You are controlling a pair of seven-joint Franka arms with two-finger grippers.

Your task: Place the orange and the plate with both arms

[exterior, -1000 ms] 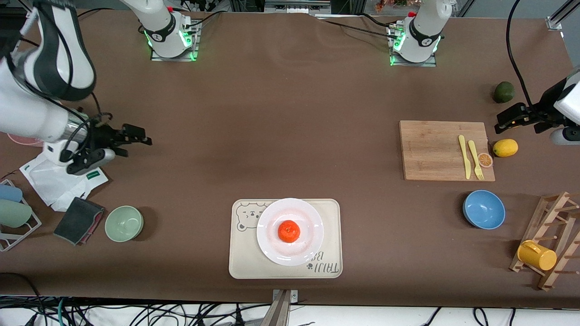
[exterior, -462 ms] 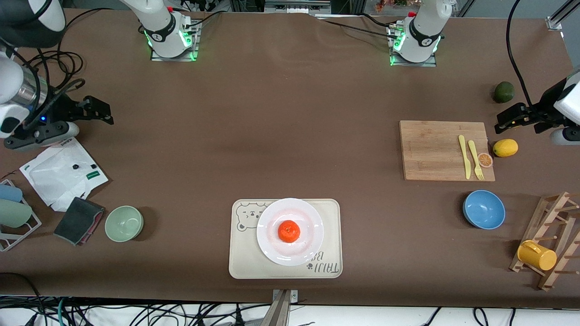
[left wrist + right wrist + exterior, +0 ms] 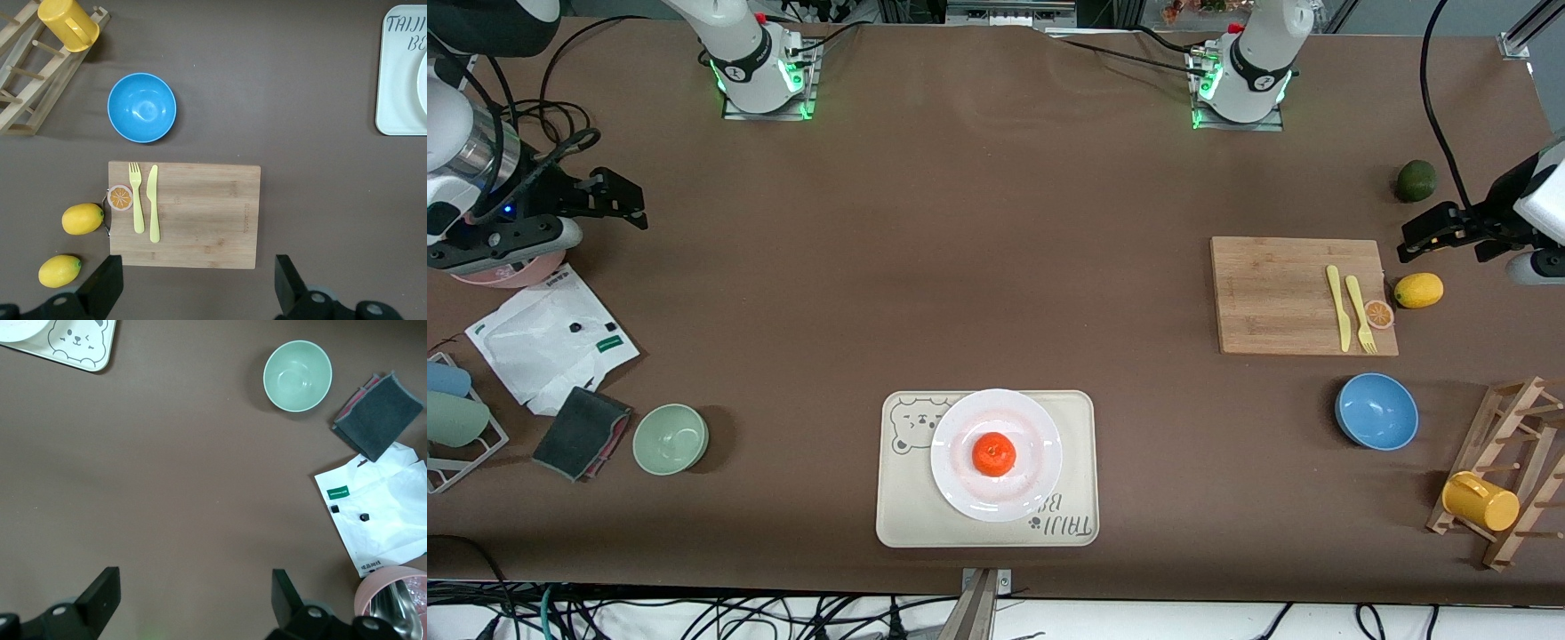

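Even, bright overhead light fell on the brown surface [image 3: 978,267], leaving only short soft shadows, such as the one beside the green bowl [image 3: 671,438] at about three o'clock. The white plate [image 3: 996,454] showed mild glare and a pinkish reflection around the orange [image 3: 993,453]. Green lamps glowed at both arm bases. All views were sharp, without visible blur.

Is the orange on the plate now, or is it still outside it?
On it. The orange sits in the middle of the white plate, which rests on the cream tray.
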